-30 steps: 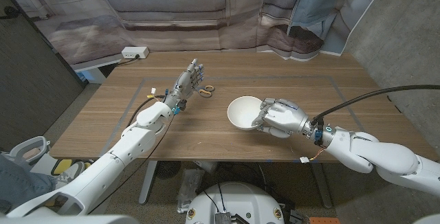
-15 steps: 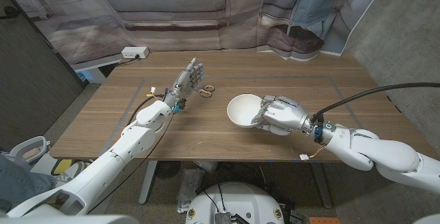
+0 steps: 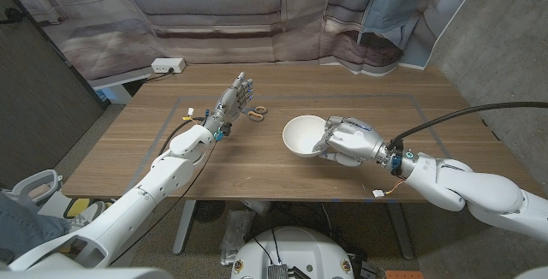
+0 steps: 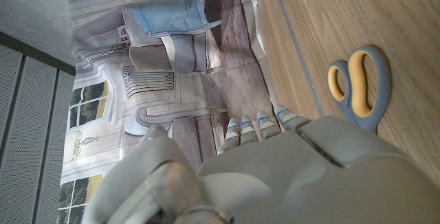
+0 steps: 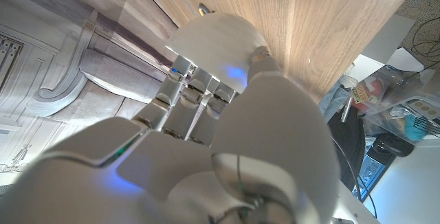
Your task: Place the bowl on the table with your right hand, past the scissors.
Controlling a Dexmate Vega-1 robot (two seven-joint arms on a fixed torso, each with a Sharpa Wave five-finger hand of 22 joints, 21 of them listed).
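We see the right robot hand (image 3: 347, 141) nearest us over the wooden surface (image 3: 257, 163), fingers wrapped on the rim of the white bowl (image 3: 304, 137), so it holds the bowl; whether the bowl's base touches the wood we cannot tell. In the right wrist view the same robot hand (image 5: 206, 135) has its fingers (image 5: 185, 93) reaching onto the bowl (image 5: 216, 42), with the wood grain beyond it. Bowl sits right of centre, to the robot's right of the scissors (image 3: 254, 113) and a bit nearer us than them, apart from them. Further out, the left robot hand (image 3: 234, 101) stands with fingers up and apart, holding nothing, just beside the scissors on their left side. Left wrist view shows that robot hand (image 4: 275, 176) from the back and the scissors (image 4: 359, 86) lying flat, grey with yellow-lined handles. On the table's far left corner, a white power strip (image 3: 167, 65), and past the far edge a printed sofa backdrop (image 3: 214, 1).
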